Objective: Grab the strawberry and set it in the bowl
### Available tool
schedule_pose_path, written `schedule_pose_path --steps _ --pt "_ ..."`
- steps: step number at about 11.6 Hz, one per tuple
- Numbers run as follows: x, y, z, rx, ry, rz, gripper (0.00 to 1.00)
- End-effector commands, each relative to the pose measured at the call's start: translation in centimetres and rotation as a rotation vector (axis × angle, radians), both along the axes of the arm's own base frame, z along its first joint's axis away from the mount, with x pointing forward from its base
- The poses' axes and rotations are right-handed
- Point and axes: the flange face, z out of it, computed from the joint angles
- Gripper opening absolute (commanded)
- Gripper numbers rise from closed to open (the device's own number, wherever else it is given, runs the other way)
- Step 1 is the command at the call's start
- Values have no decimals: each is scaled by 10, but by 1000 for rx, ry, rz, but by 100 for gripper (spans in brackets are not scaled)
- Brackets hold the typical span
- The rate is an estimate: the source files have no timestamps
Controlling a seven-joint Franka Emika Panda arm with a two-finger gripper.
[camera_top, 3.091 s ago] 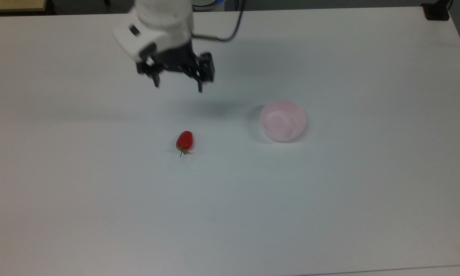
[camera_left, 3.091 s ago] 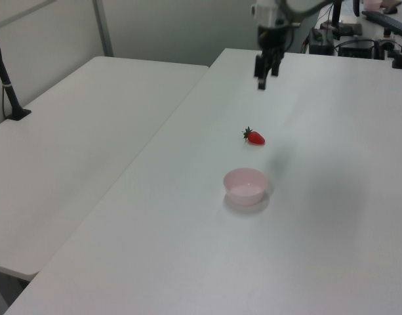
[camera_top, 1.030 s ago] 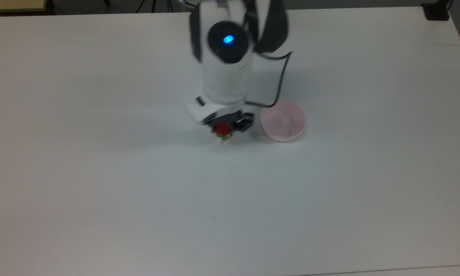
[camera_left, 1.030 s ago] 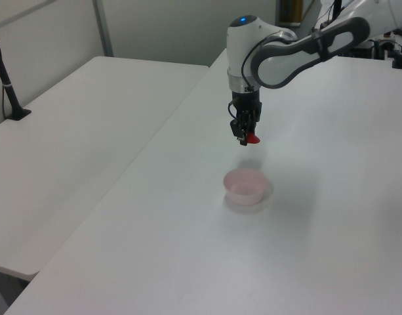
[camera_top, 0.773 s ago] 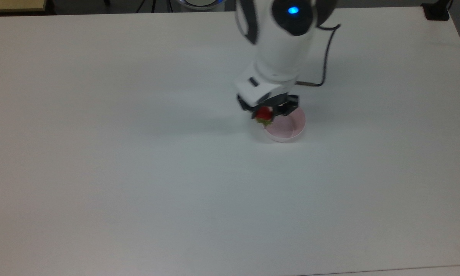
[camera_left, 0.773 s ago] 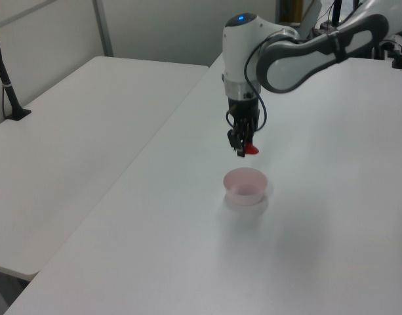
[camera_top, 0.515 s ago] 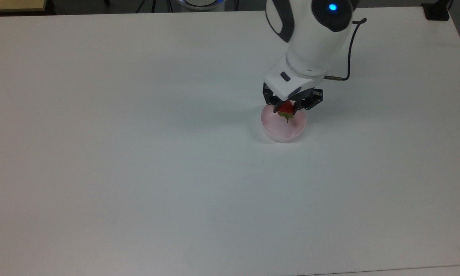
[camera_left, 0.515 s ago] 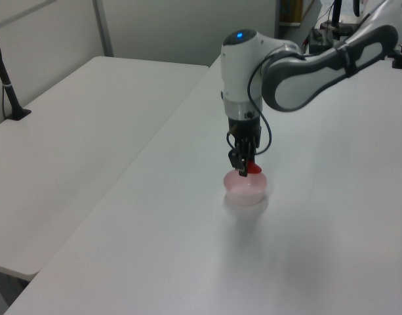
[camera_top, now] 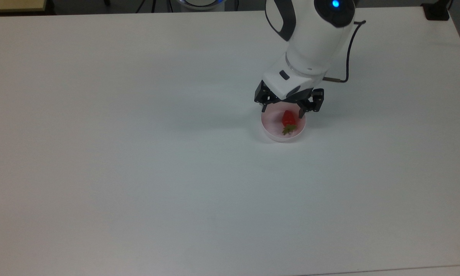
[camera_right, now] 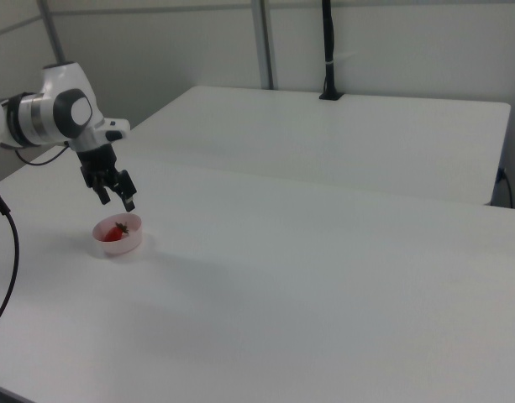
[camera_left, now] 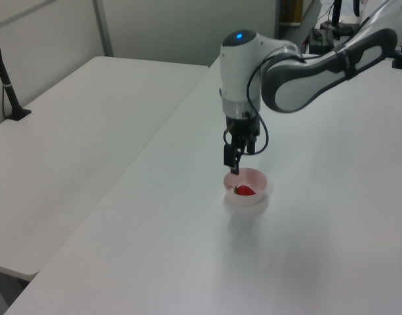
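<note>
On the white table (camera_top: 137,172), the strawberry (camera_top: 288,120) is seen lying in the bowl (camera_top: 270,132), just below the gripper (camera_top: 282,109), whose fingers are spread wide and empty.

Count, this moment: one strawberry (camera_top: 288,119), lying inside the bowl. One bowl (camera_top: 270,132), pale pink. One robot arm (camera_top: 310,34), white, with one gripper (camera_top: 284,107) and two black fingers (camera_top: 263,108). Two white benches: one bench (camera_left: 332,223) carrying the bowl, a second bench (camera_left: 69,131) beside it. One black cable (camera_top: 348,46) on the arm.
</note>
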Motion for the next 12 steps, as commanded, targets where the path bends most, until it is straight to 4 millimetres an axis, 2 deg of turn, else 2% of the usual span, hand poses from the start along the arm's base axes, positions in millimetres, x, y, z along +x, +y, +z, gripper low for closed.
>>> schedule_pose_path --steps 1,3,5,8,10,12 --pt "-9 -63 56 -27 52 93 100" --pt "-18 -120 98 -25 104 174 100" --pt "-24 -179 135 -14 82 135 100" --pt "-59 -254 186 0 37 41 100" --pt "-67 -264 197 4 47 31 100" --pt "-68 -267 197 7 50 25 100"
